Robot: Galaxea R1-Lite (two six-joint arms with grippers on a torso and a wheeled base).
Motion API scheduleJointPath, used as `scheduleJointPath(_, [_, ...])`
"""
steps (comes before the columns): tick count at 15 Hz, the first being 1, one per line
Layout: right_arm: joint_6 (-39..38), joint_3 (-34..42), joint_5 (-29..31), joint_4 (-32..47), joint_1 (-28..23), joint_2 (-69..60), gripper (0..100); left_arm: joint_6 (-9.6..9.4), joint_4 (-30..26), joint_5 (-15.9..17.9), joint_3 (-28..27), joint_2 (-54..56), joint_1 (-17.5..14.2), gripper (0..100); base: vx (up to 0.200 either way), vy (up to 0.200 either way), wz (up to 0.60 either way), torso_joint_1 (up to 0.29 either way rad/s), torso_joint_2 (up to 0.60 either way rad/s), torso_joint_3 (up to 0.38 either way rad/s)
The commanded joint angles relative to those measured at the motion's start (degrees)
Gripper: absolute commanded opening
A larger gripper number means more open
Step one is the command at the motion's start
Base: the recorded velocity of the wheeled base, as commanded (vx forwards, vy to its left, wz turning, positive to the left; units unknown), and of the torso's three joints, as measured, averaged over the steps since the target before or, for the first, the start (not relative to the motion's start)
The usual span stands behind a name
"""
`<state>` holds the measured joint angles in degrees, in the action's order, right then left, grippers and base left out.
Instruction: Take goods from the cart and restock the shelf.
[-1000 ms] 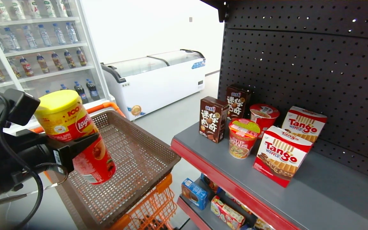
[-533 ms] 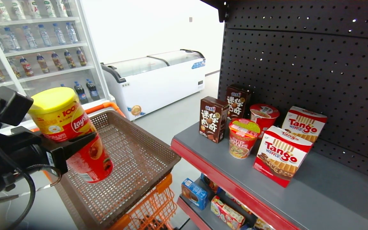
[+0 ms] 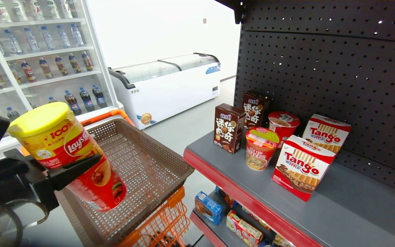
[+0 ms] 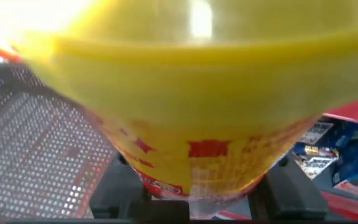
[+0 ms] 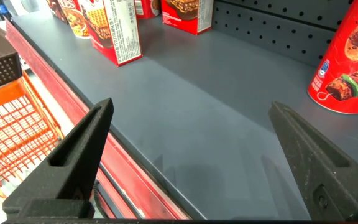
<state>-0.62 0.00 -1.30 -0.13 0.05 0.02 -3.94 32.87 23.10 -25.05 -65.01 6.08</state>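
We see our left pincer (image 3: pixel 81 164) clamped on the tilted, yellow-lidded chips canister (image 3: pixel 65 151) at eight o'clock in the head view, over the brown cart basket (image 3: pixel 156 161), while our right pincer (image 5: pixel 191 106) hangs spread apart above the grey shelf (image 3: pixel 338 206) at four o'clock, near another red canister (image 5: pixel 350 68).

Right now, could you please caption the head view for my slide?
Left gripper holds a tilted chip can above the cart basket, beside the stocked shelf.
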Motion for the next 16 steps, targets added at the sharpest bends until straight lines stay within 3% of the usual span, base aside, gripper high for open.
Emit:
scheduleJointPath(1, [0.01,0.0,-0.01,-0.04,0.04,-0.02,100,-1.42,-5.27,2.48,2.55,9.55,2.35,0,0.0,0.0,0.0,0.0,0.0,0.0])
scheduleJointPath(4, [0.01,0.0,-0.01,-0.04,0.04,-0.02,100,-1.51,-18.01,6.43,2.73,15.62,7.1,0,0.0,0.0,0.0,0.0,0.0,0.0])
scheduleJointPath(5, [0.01,0.0,-0.01,-0.04,-0.05,-0.02,100,-1.42,-23.55,8.72,2.55,18.08,11.85,0,0.0,0.0,0.0,0.0,0.0,0.0])
scheduleJointPath(6, [0.01,0.0,-0.01,-0.04,-0.05,-0.02,100,-1.34,-25.31,8.54,1.85,18.34,13.34,0,0.0,0.0,0.0,0.0,0.0,0.0])
scheduleJointPath(10, [0.01,0.0,-0.01,-0.04,0.04,-0.02,100,-1.07,-24.6,6.69,0.09,15.09,13.25,0,0.0,0.0,0.0,0.0,0.0,0.0])
scheduleJointPath(12, [0.01,0.0,-0.01,-0.04,0.04,-0.02,100,2.36,-23.9,10.74,-1.14,13.51,13.52,0,0.0,0.0,0.0,0.0,0.0,0.0])
scheduleJointPath(13, [0.01,0.0,-0.01,-0.04,-0.05,-0.02,100,4.38,-22.49,15.48,-1.32,13.07,13.52,0,0.0,0.0,0.0,0.0,0.0,0.0])
scheduleJointPath(14, [0.01,0.0,-0.01,-0.04,0.04,-0.02,100,5.43,-21.35,18.03,-1.4,11.4,13.78,0,0.0,0.0,0.0,0.0,0.0,0.0])
scheduleJointPath(15, [0.01,0.0,-0.1,-0.04,0.04,-0.02,100,5.34,-21.35,17.94,-1.4,11.05,13.96,0,0.0,0.0,0.0,0.0,0.0,0.0])
scheduleJointPath(16, [0.01,0.0,-0.01,-0.04,0.04,-0.02,100,4.73,-21.26,17.24,-1.05,10.17,16.77,0,0.0,0.0,0.0,0.0,0.0,0.0])
